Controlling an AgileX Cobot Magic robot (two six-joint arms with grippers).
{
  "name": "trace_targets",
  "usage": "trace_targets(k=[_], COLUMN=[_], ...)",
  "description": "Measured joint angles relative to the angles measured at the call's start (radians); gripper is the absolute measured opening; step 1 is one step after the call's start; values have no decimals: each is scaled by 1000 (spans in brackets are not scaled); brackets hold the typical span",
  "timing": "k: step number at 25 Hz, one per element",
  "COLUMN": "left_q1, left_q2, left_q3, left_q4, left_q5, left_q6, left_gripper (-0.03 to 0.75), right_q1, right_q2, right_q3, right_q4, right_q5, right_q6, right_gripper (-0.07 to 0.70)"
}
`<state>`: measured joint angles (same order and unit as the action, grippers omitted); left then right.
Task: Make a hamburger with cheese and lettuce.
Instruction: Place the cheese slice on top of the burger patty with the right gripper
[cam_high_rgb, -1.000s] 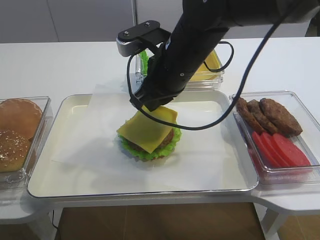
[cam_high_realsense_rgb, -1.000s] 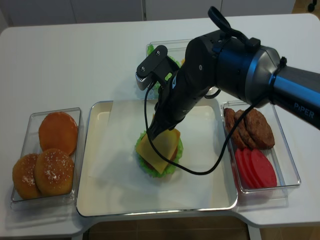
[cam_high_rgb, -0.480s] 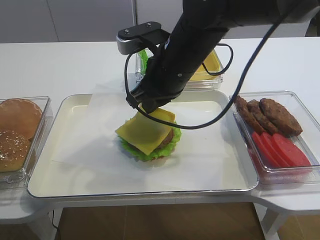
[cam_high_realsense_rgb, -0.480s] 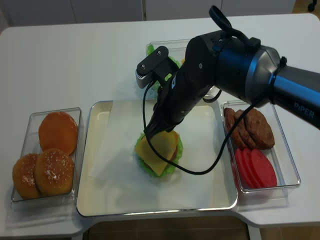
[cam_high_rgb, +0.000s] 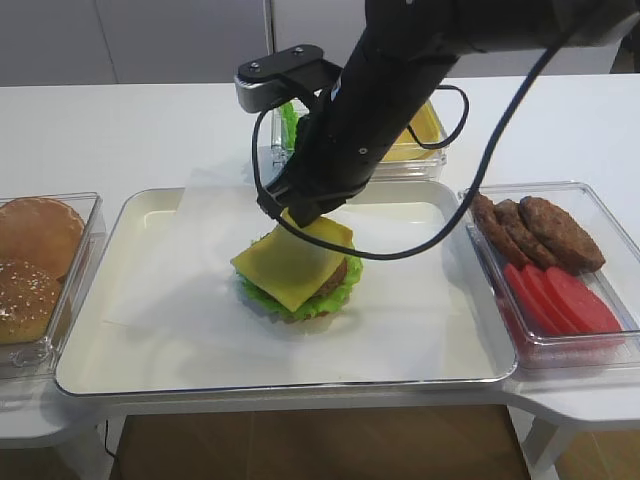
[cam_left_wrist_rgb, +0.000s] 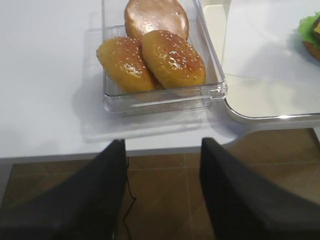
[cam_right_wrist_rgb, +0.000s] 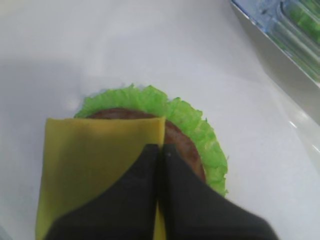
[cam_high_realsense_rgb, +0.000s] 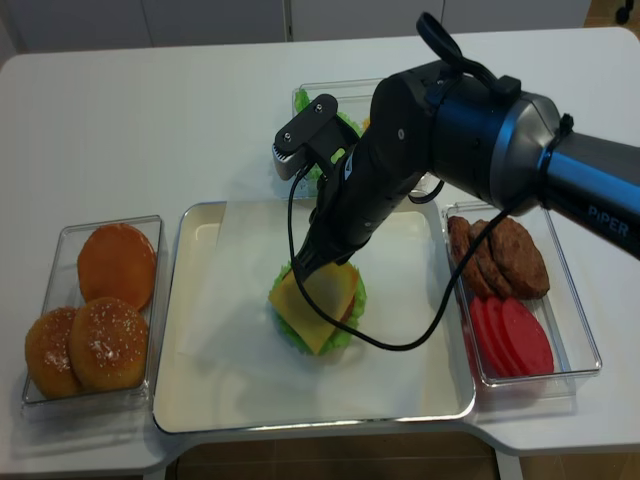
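**Cheese slice held over the stack on the tray**

Right gripper (cam_right_wrist_rgb: 159, 150) reaches across to the middle of the white tray (cam_high_rgb: 90, 350); jaws pressed together with no gap, pinching the right edge of the cheese (cam_right_wrist_rgb: 95, 160) as the wrist view shows it; in the high view the grip sits at the slice's far corner (cam_high_rgb: 300, 215).

Cheese: flat yellow square, tilted, far corner lifted at the gripper, the lower part lying across the hamburger (cam_high_rgb: 338, 272); slice sits off-centre toward the left, leaving the brown patty bare on the right side.

Lettuce (cam_right_wrist_rgb: 192, 122): frilly green fringe showing all round beneath the patty, widest on the far and right edges in the wrist view; it rests on the white paper sheet (cam_high_rgb: 170, 290) that lines the tray.

Left gripper (cam_left_wrist_rgb: 162, 195): jaws standing well apart, holding nothing; it hangs off the near edge of the table, near the clear box of buns (cam_left_wrist_rgb: 150, 57) at the left of the tray.

Right of the tray: a clear box with dark patties (cam_high_rgb: 540, 230) at the far end and red tomato slices (cam_high_rgb: 560, 300) at the near end; far side of the tray: another clear box (cam_high_realsense_rgb: 310, 100) with green leaves and yellow slices, largely hidden by the arm.
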<state>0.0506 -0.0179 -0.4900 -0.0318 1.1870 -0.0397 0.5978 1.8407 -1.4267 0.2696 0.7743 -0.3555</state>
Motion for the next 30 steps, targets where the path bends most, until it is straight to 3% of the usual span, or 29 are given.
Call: trace_targets(k=[12, 15, 22, 30], left_q1=[0, 0, 0, 0], left_q2=[0, 0, 0, 0], left_q3=[0, 0, 0, 0], left_q4=[0, 0, 0, 0], left_q5=[0, 0, 0, 0], left_q6=[0, 0, 0, 0], left_gripper=[358, 358, 358, 358], right_q1=[0, 0, 0, 0], right_q2=[0, 0, 0, 0], right_q3=[0, 0, 0, 0], right_q4=[0, 0, -48, -114], right_q5=[-3, -3, -3, -3], right_q6=[6, 12, 30, 38], right_gripper=[11, 75, 305, 354])
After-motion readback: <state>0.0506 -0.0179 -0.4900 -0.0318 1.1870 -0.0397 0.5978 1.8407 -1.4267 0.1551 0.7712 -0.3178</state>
